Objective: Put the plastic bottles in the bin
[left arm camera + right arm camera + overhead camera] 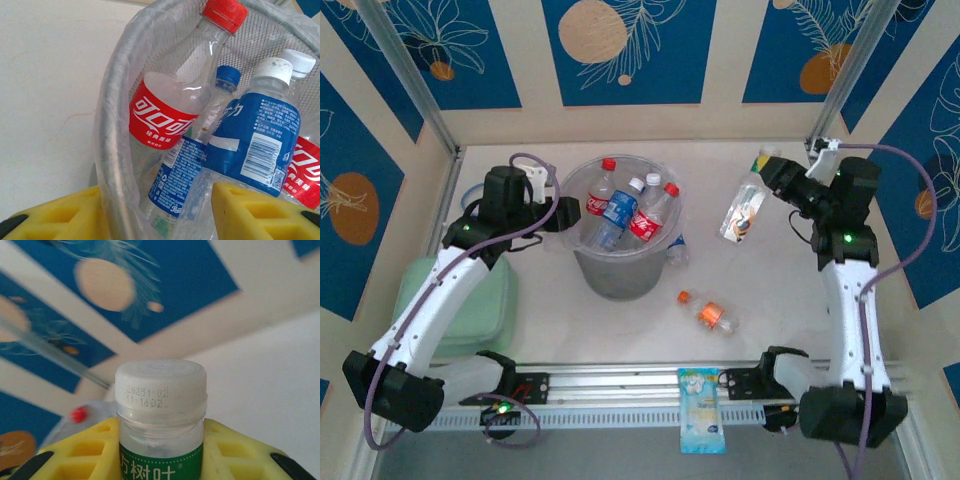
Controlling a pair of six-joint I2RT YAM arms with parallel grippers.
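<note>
Bottles (pixel 620 212): roughly five already inside bin (pixel 618 280). Right gripper (pixel 161 429) clamps green-labelled bottle (pixel 161 390), well right of bin. Left gripper (pixel 157 200) part-open, astride bin rim. Outstanding: held bottle; orange bottle (pixel 708 314) on table (pixel 780 290); possibly clear bottle (pixel 677 250) beside bin.

White-and-black arms (pixel 440 300), purple cables (pixel 931 215), yellow fingers (pixel 250 210)

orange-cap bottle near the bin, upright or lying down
Lying down. The orange-cap bottle rests on its side on the table, outside the bin, cap toward the bin.
</note>
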